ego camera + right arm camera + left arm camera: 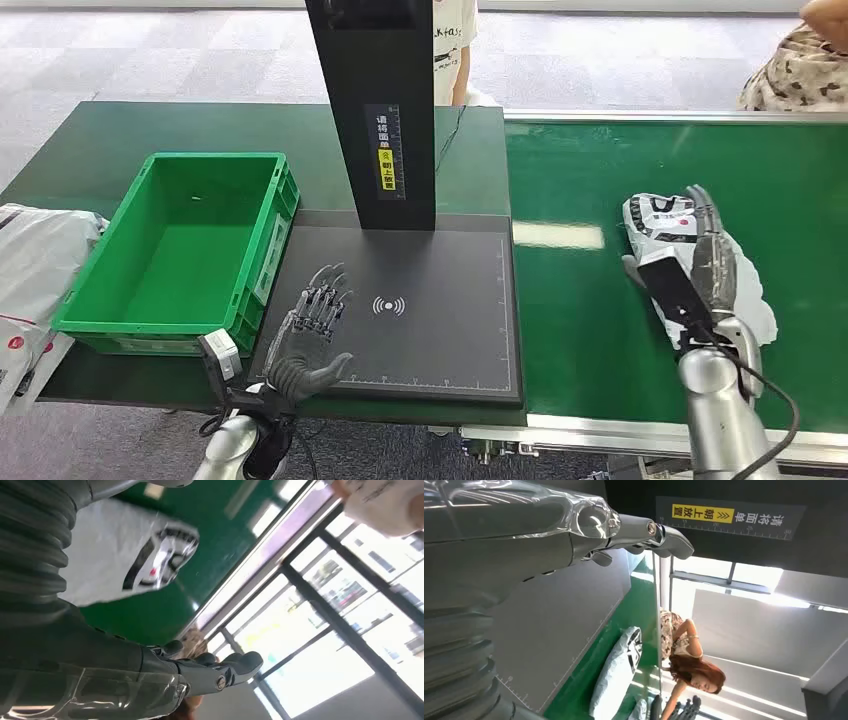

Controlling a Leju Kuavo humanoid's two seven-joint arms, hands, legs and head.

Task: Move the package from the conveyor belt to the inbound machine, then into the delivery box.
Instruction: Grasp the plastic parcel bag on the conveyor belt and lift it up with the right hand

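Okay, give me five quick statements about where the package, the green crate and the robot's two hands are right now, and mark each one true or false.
1. The package lies on the green conveyor belt. True.
2. The green crate already has the package inside it. False: the crate is empty, and the package is on the belt.
3. The right hand is at the package, over it. True.
4. The left hand holds the package. False: it holds nothing, fingers spread above the dark scanner pad.
5. The crate stands on the conveyor belt. False: it stands on the table to the left of the scanner pad.
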